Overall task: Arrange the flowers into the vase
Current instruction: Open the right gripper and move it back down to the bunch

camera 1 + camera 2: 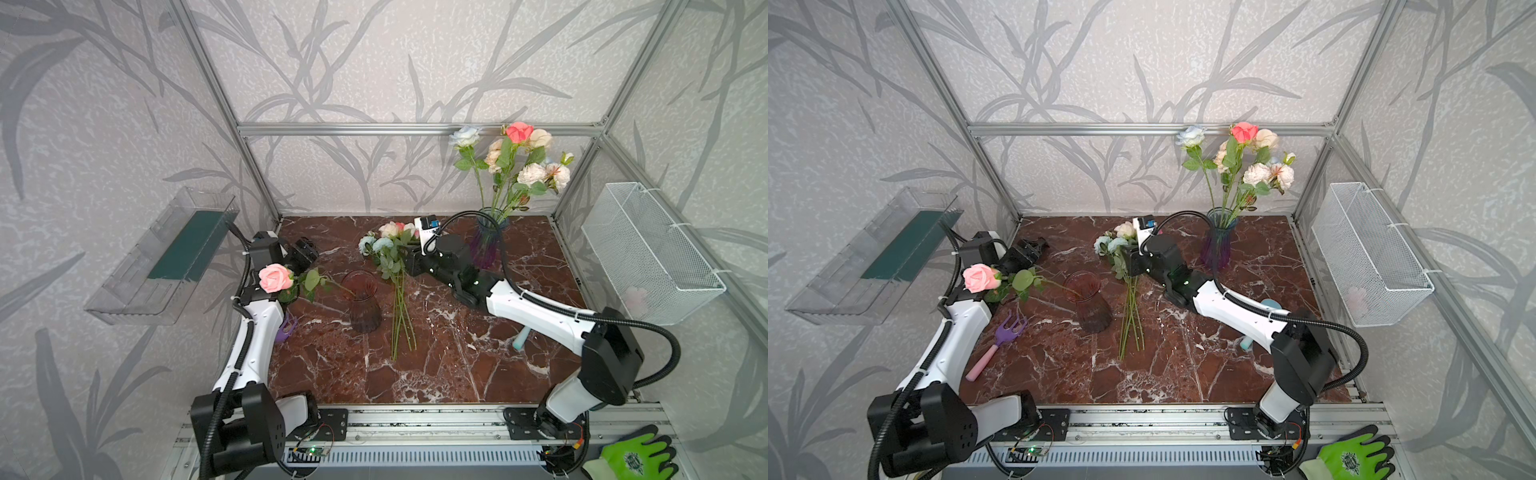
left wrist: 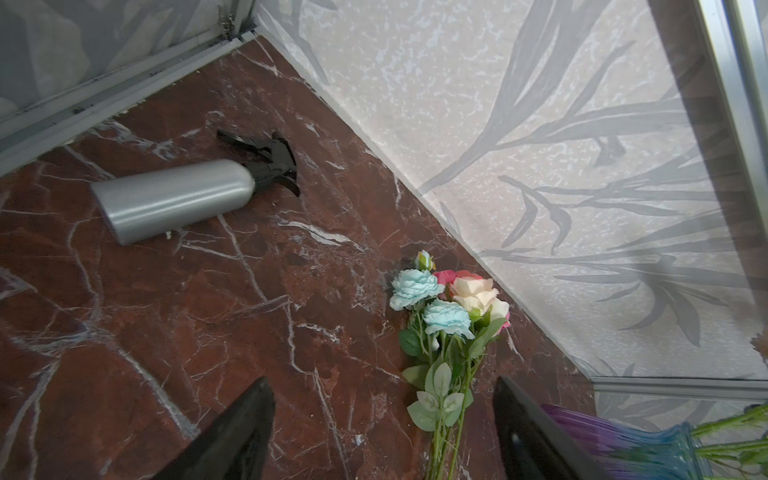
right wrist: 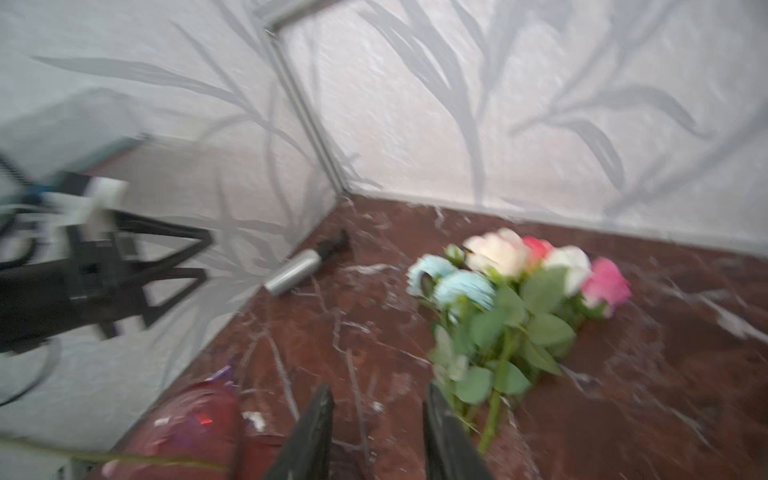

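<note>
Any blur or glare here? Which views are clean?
Right wrist view: motion-smeared, the loose flowers and spray bottle look soft. Left wrist view: sharp throughout. Both top views: sharp, evenly lit, no strong glare on the table; wide-angle stretch at the edges.

Pink rose (image 1: 980, 277) stem at red vase (image 1: 1088, 301) mouth; loose bunch (image 1: 1121, 266) adj.

Soft even daylight; right wrist view motion-blurred.
</note>
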You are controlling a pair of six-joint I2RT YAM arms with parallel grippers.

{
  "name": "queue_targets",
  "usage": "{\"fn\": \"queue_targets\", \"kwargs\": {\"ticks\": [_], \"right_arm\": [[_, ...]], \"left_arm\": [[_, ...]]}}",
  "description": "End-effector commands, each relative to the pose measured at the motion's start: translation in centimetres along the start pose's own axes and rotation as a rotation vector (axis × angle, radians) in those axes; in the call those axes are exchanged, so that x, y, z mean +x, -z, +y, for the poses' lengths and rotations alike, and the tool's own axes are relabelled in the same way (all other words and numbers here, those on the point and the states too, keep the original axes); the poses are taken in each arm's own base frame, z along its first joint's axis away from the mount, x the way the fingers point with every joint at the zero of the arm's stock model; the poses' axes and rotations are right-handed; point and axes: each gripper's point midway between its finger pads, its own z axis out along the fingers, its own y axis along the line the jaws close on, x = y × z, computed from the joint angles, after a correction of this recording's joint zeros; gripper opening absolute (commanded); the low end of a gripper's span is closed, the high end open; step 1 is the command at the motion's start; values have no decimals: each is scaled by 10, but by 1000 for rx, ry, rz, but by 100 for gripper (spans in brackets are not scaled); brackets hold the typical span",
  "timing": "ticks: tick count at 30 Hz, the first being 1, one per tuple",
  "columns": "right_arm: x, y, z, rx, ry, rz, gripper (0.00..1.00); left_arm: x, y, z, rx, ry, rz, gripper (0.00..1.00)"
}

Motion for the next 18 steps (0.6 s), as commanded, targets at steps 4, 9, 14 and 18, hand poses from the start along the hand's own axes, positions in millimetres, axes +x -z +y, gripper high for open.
{"fn": "queue_targets", "kwargs": {"ticks": [4,9,14,18], "right_arm": [[118,-52,-50,31,-195,427,29],[151,-80,-66,45,-275,505,32],[161,-91,-71,36,-310,518,32],[160,-86,-74,39,-323,503,31]], "left_arm": [[-18,18,11,-98,-10,-79,83],[-12,24,10,-96,6,-60,83],[19,46,30,-132,44,-17,83],[46,69,50,-167,62,0,83]]}}
